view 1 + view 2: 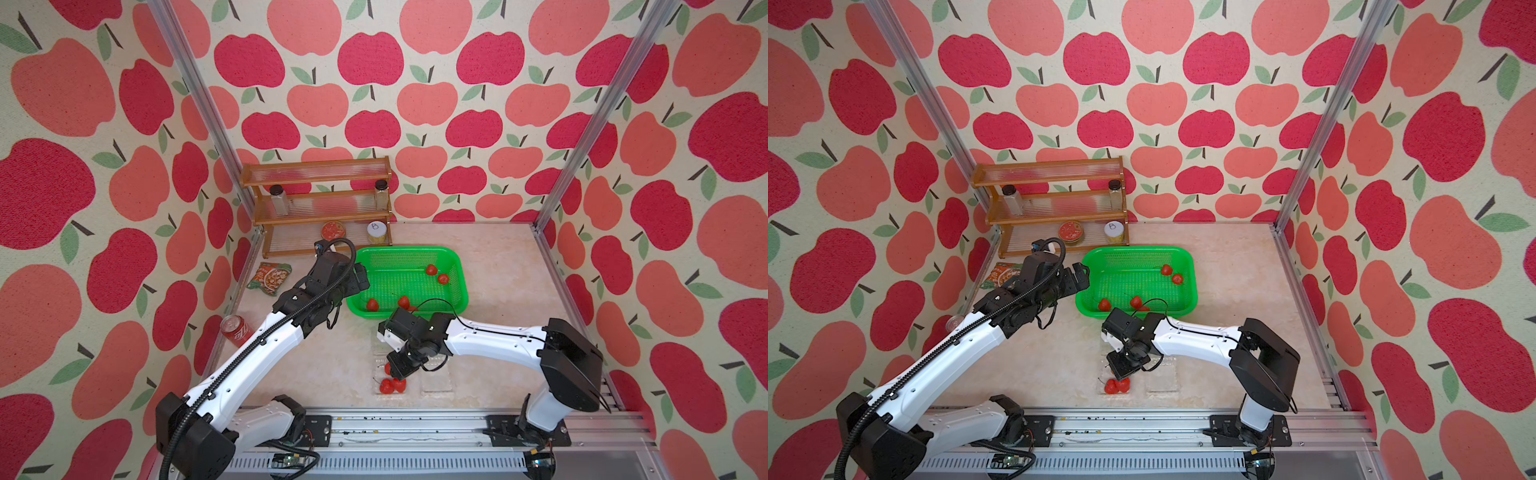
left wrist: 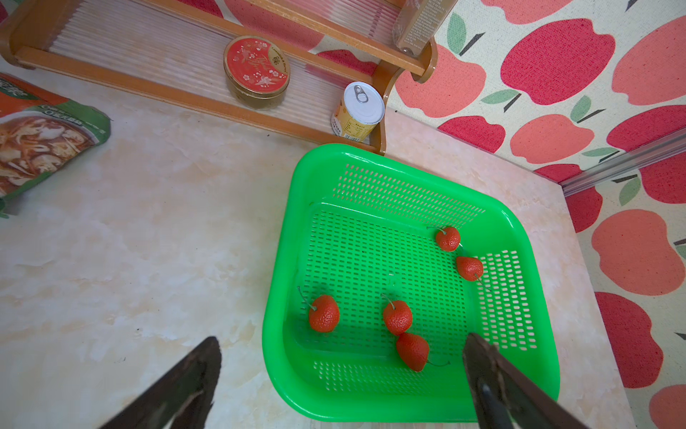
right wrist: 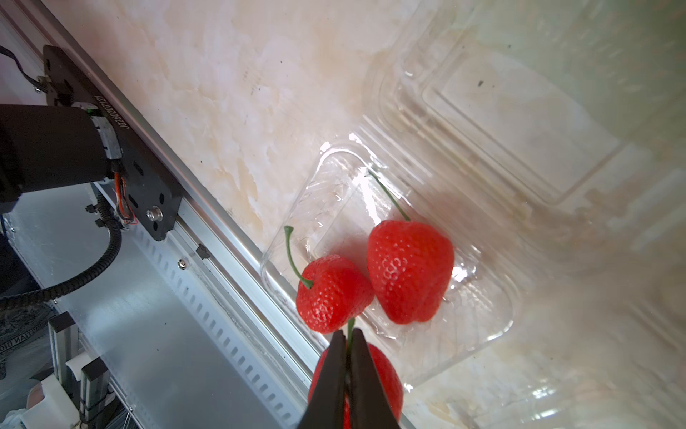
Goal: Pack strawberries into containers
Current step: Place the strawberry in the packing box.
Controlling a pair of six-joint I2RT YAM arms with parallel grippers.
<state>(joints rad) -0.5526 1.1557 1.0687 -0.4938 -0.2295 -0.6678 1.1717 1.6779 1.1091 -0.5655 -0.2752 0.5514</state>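
Note:
Several strawberries (image 2: 397, 317) lie in the green basket (image 2: 282, 282). My left gripper (image 2: 341, 340) hangs open over the basket's near edge, holding nothing, and shows in both top views (image 1: 359, 276). Two clear containers (image 1: 436, 380) lie open near the front rail. The left container (image 3: 482, 319) holds two strawberries (image 3: 410, 271) side by side. My right gripper (image 3: 348, 334) is just above that container's edge, shut on the thin green stem of a third strawberry (image 3: 386, 375), which hangs below the fingers. In a top view the right gripper (image 1: 1121, 374) covers part of that box.
A wooden rack (image 1: 320, 208) at the back left carries two jars, a red tin (image 2: 256, 70) and a yellow can (image 2: 358, 111). A snack bag (image 1: 270, 278) and a red soda can (image 1: 236, 330) sit by the left wall. The metal rail (image 3: 222, 230) runs along the front.

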